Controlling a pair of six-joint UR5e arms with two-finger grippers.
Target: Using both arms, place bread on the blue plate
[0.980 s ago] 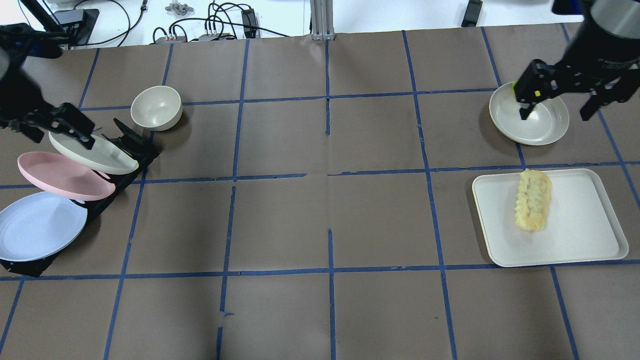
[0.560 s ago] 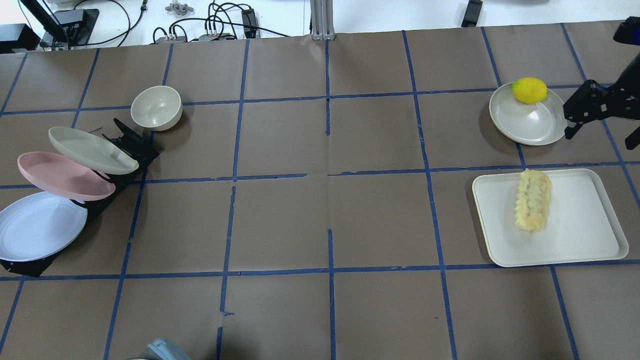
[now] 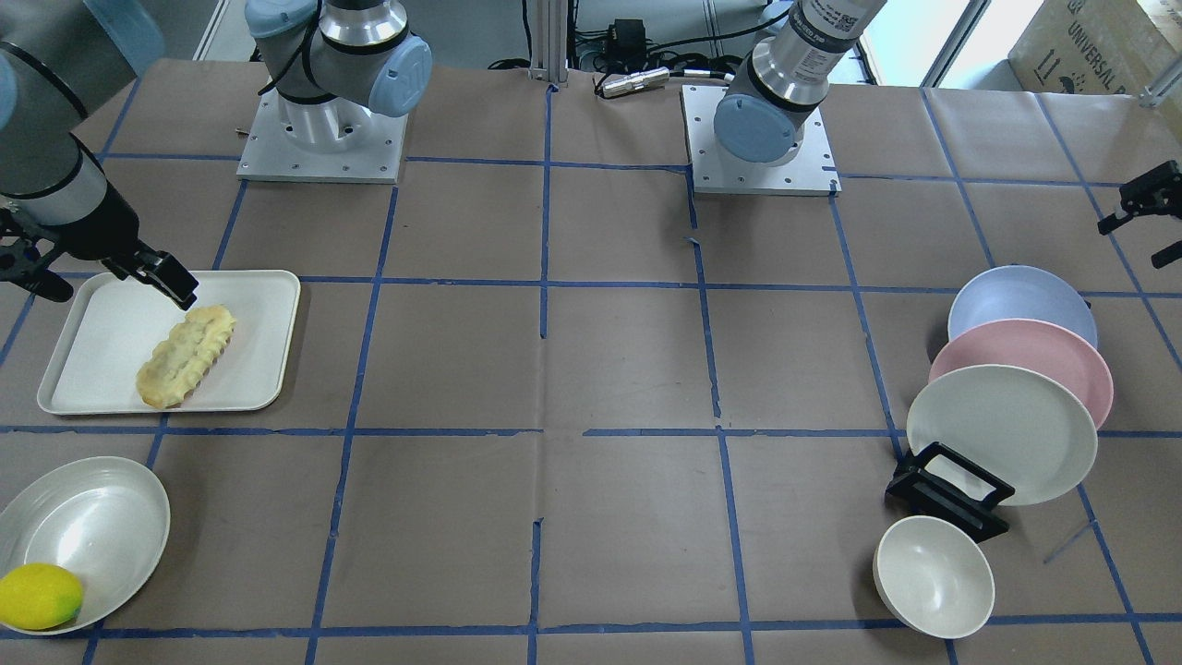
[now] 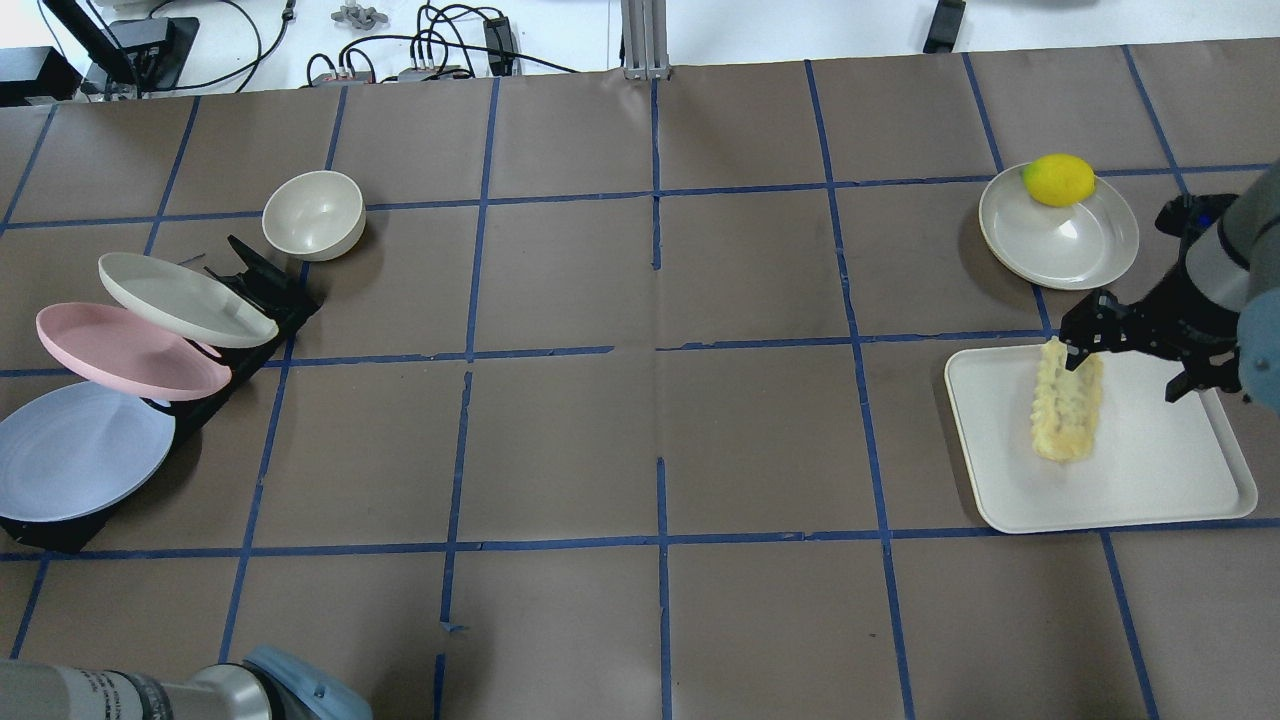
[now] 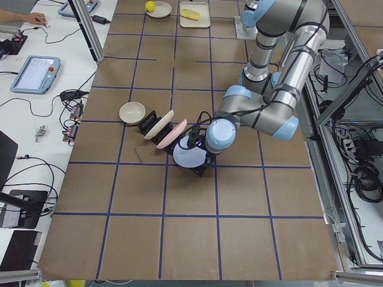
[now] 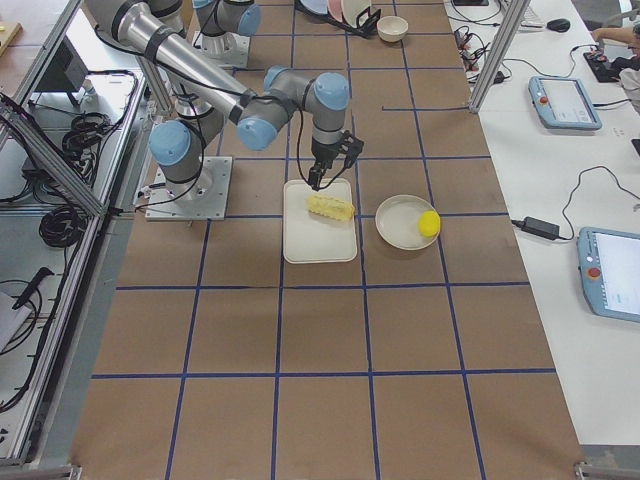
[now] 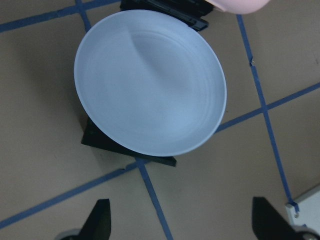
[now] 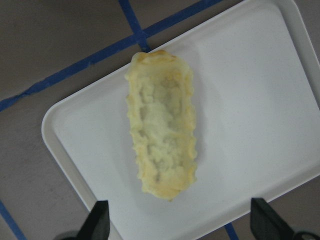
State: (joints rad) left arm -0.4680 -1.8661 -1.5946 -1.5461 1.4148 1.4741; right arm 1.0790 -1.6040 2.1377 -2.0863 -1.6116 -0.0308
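Observation:
The bread (image 4: 1067, 405) lies crosswise on a white tray (image 4: 1150, 470) at the right; it also shows in the front view (image 3: 185, 356). My right gripper (image 4: 1125, 365) is open and empty above the loaf's far end. The right wrist view shows the bread (image 8: 161, 150) below the open right gripper (image 8: 182, 222). The blue plate (image 4: 75, 450) leans in the nearest slot of a black rack (image 4: 270, 290) at the left. My left gripper (image 7: 180, 225) is open and empty, looking down on the blue plate (image 7: 150, 87). In the front view the left gripper (image 3: 1145, 222) is at the right edge.
A pink plate (image 4: 125, 350) and a cream plate (image 4: 185, 300) lean in the same rack behind the blue one. A cream bowl (image 4: 312, 215) stands beyond the rack. A lemon (image 4: 1058, 180) sits in a cream dish (image 4: 1060, 250) beyond the tray. My left elbow (image 4: 250, 690) is at the bottom left.
My right gripper has moved from over the lemon dish to above the bread's far end. My left gripper has left the cream plate; its elbow now shows at the bottom left.

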